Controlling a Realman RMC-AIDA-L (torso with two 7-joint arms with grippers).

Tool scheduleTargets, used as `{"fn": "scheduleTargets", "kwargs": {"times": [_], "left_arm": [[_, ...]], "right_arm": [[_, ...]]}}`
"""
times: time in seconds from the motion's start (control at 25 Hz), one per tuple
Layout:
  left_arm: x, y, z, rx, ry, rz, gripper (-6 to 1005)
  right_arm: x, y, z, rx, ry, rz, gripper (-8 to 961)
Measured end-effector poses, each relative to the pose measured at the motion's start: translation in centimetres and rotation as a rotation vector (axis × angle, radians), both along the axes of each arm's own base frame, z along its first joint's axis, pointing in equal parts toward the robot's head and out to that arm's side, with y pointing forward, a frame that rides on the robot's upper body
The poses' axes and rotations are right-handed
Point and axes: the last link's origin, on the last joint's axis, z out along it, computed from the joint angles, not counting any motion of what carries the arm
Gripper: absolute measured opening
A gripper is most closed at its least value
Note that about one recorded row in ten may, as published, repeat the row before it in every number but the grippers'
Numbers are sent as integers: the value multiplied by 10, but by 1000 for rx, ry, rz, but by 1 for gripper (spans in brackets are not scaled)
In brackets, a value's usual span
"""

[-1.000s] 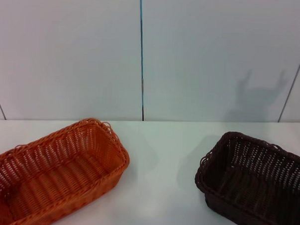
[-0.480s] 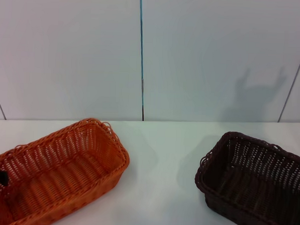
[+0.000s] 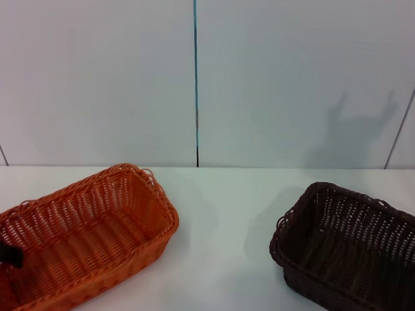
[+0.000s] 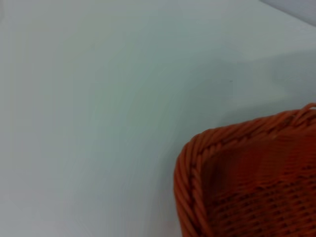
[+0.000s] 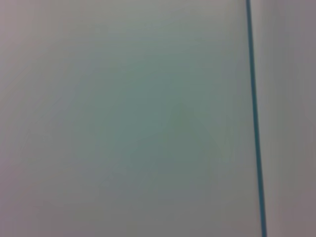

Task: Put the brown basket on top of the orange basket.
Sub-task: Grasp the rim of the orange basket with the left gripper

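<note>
Baskets sit apart on a white tabletop (image 3: 218,218), seen from the robot's head camera with a pale panelled wall (image 3: 94,68) behind. On the robot's left lies the orange basket (image 3: 87,219), a bright woven rectangle with open-weave sloping sides and a braided rim, set at an angle so one short end points toward the wall. On the robot's right stands the brown basket (image 3: 355,251), dark chocolate wicker of about the same size, resting on the tabletop and running out of the lower right edge of the view. The two baskets are well apart, with bare white surface between them; the brown one is not on the orange one. At the far left edge, over the near part of the orange basket, a small black part of the left gripper (image 3: 0,254) shows; whether its fingers are wide or narrow cannot be told. The left wrist camera looks down at one rounded corner of the orange basket (image 4: 237,173) with its twisted rim, beside plain white tabletop (image 4: 98,98). The right wrist camera shows only the pale wall (image 5: 123,118) and a thin vertical blue seam (image 5: 254,118). Only a small black bit of the right gripper shows at the right edge of the head view, and a forked shadow (image 3: 357,131) falls on the wall above the brown basket.
</note>
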Motion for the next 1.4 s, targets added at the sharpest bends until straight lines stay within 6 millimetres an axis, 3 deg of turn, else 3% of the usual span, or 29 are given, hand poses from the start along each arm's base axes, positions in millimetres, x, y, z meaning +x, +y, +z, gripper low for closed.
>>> {"fn": "scheduleTargets", "kwargs": {"times": [0.68,0.92,1.12,1.4], "left_arm": [[-5,-1,-9,1,-13,22,856],[-3,0,-10,-1,-13,19,640],[-4,-2,-12,-19,-25,48,581],[-9,-4,-8,10,-41,76,578]], "right_arm": [[-4,4,0,-1,-34,9,915],[-3,4,0,-2,-38,0,914],[-5,6,0,-2,-39,3,912],[-7,7,0,-2,-41,8,911]]}}
